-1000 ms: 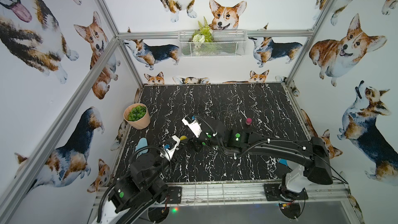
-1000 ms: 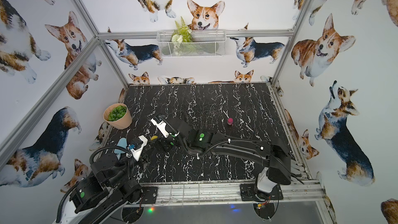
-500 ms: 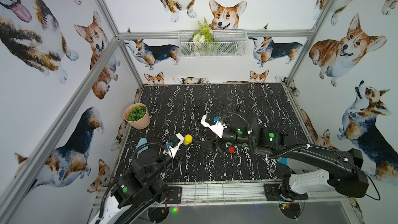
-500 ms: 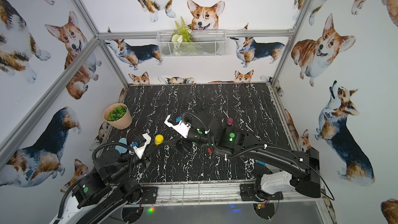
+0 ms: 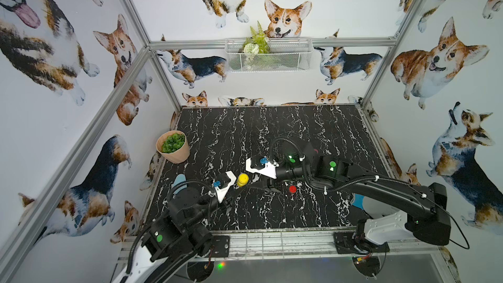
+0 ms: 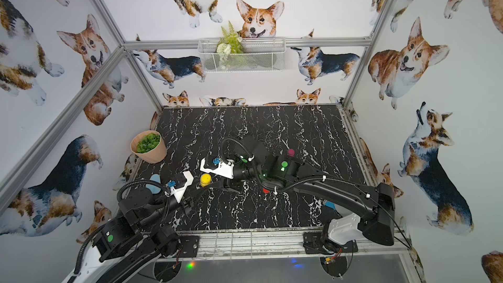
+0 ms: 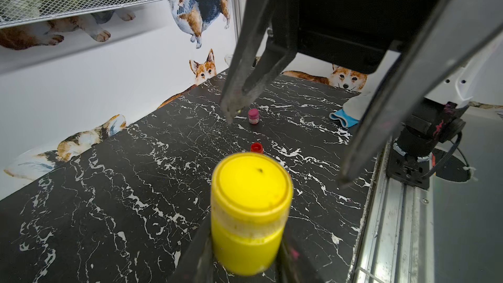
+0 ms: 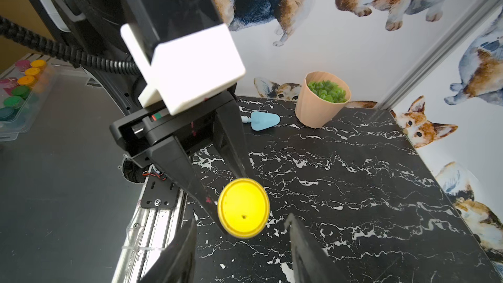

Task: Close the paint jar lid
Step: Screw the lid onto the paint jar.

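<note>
A yellow paint jar (image 5: 242,179) (image 6: 205,179) with its yellow lid (image 8: 243,208) sitting on top is held just above the black marble table near the front left. My left gripper (image 7: 246,257) is shut on the jar's body (image 7: 245,240). My right gripper (image 5: 269,186) (image 7: 287,148) hovers just to the right of the jar and slightly above it. It is open: in the right wrist view its two fingers (image 8: 187,240) stand either side of the lid with a gap on each side.
A small red jar (image 5: 292,189) (image 7: 257,148) and a pink jar (image 6: 291,152) (image 7: 253,115) stand on the table to the right. A potted plant (image 5: 172,150) and a blue scoop (image 8: 262,121) are at the left edge. A blue cloth (image 7: 343,117) lies front right.
My right gripper has drawn back to the right from over the left gripper, uncovering the yellow lid. Its jaws have narrowed. The left gripper has kept its hold on the jar.
</note>
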Available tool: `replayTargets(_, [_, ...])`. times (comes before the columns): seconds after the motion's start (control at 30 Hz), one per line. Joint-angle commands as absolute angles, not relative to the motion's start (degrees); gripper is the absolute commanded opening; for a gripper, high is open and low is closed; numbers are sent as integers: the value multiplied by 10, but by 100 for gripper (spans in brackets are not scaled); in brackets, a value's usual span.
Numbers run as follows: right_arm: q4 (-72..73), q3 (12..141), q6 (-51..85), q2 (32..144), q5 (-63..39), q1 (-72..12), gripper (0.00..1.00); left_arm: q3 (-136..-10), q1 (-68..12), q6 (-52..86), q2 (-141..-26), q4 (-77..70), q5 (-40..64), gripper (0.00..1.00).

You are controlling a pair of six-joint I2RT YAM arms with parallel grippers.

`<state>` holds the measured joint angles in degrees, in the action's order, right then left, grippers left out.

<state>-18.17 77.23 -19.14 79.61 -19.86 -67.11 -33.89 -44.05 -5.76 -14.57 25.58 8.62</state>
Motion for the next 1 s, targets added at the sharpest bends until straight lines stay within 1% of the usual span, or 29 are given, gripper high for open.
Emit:
replayTargets(0.0, [-183,791,-216,809,-227,-672,52,-339,-441,-58,-147,235,92,26])
replayTargets(0.07, [-193,801,-220,819,-230,-672,48,-339,-440,-58,-146,235,91,26])
replayTargets(0.17, [-194,803,-221,827,-232,-672,46,-339,-441,-59,-145,235,89,26])
replayTargets(0.47, [-194,802,-214,834,-236,-672,43,-339,-441,-59,-144,235,84,26])
replayTargets(0.6, [-193,804,-209,837,-237,-672,37,-339,-440,-60,-142,236,80,26])
replayTargets(0.77, [-198,804,-205,844,-231,-672,35,-339,-441,-60,-141,235,79,26])
replayTargets(0.87, [-196,803,-199,845,-225,-673,27,-339,-440,-61,-139,235,77,26])
replayTargets(0.97, [-193,804,-193,847,-211,-677,25,-339,-441,-61,-138,235,73,26])
